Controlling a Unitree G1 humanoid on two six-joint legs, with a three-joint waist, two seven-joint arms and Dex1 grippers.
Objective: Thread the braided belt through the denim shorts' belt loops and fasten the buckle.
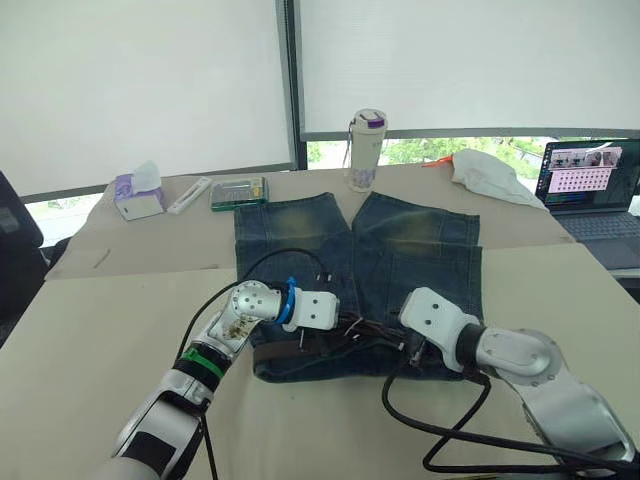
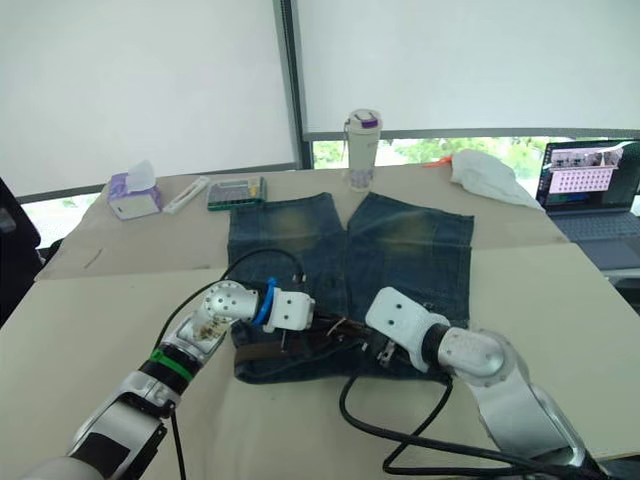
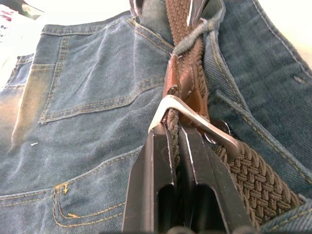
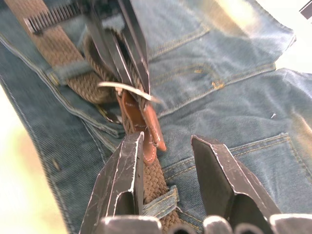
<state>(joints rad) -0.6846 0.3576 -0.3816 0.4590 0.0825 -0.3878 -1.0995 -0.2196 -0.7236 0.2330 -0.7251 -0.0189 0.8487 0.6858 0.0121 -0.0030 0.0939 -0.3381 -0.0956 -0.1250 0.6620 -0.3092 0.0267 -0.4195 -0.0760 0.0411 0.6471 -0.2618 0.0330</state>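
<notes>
My left gripper (image 3: 178, 146) is clamped on the braided belt (image 3: 253, 175) right at the buckle (image 3: 195, 117); my right gripper (image 4: 165, 161) is spread open over the belt just beside it. Belt runs along the waistband of the denim shorts (image 1: 400, 250), lying flat on the bench (image 1: 100, 320).

Beige table (image 1: 110, 330), denim shorts (image 1: 410, 255), tissue box (image 1: 138, 200), tumbler (image 1: 365, 150), laptop (image 1: 595, 195), possibly a crumpled white cloth (image 1: 490, 175)

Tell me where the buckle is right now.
The buckle lies on the shorts' waistband at the near edge, mid-table, between the two grippers; the left gripper pinches the belt right at it.
</notes>
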